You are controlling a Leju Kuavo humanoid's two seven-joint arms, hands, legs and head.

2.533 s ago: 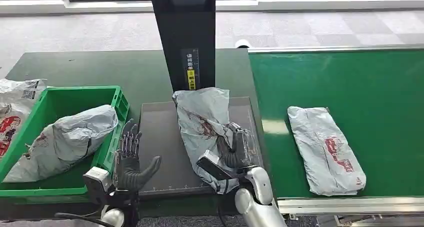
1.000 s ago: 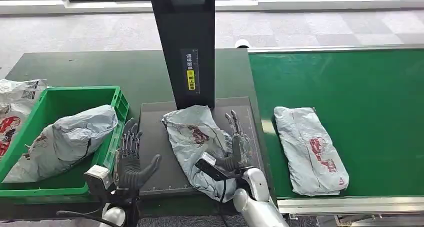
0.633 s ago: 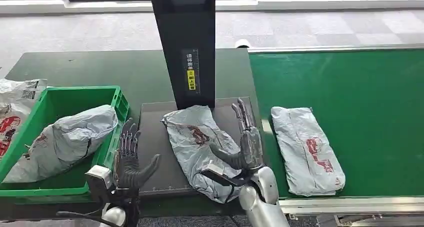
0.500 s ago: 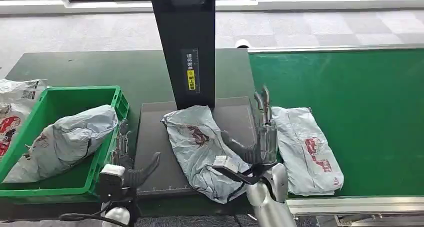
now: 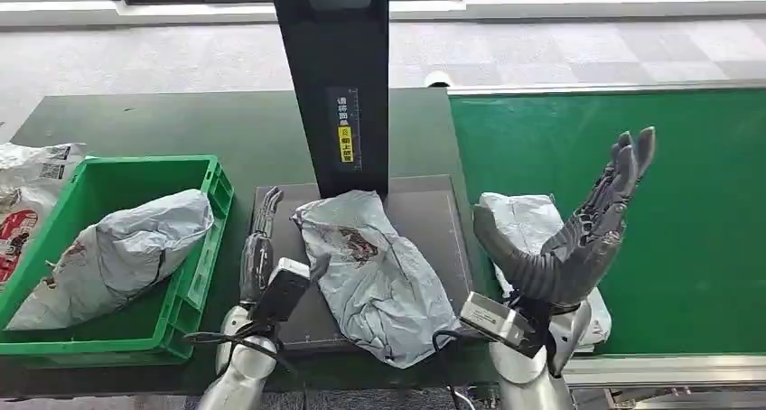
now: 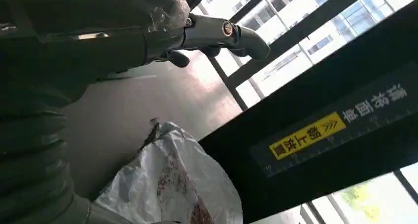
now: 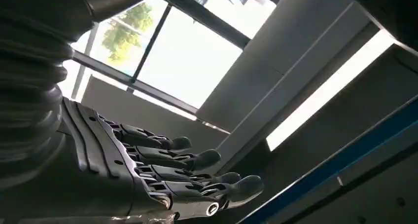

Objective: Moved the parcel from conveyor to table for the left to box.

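Grey crumpled plastic with a red print, the parcel [image 5: 372,270] lies slack across the dark table plate [image 5: 434,220]; the right hand [image 5: 578,238] is raised, fingers spread, holding nothing; the left hand [image 5: 262,252] lies open just beside the parcel

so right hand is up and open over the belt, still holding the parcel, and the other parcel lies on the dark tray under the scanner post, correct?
Not quite. The right hand is raised and open over the belt, but it holds nothing; the head view shows its fingers spread and empty, with a parcel on the belt behind it. The rest stands: the other parcel lies on the dark tray under the scanner post.
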